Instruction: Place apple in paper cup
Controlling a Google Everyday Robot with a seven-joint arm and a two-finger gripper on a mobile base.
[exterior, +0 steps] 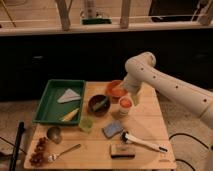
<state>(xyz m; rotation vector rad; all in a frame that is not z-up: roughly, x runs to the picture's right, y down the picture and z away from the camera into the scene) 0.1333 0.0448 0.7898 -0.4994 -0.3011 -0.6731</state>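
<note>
The apple [125, 103], small, round and orange-red, sits in the mouth of the white paper cup [123, 113] near the middle of the wooden table [150, 125]. My gripper [132, 95] hangs at the end of the white arm, just above and to the right of the apple, close to it. It looks open, with the apple resting in the cup rather than lifted.
An orange bowl [115, 90] and a dark bowl [98, 104] stand just left of the cup. A green tray [50, 107] lies at far left. In front are a green cup [86, 124], a metal cup [54, 133], a blue sponge [113, 129], a brush [143, 143] and a fork [63, 152].
</note>
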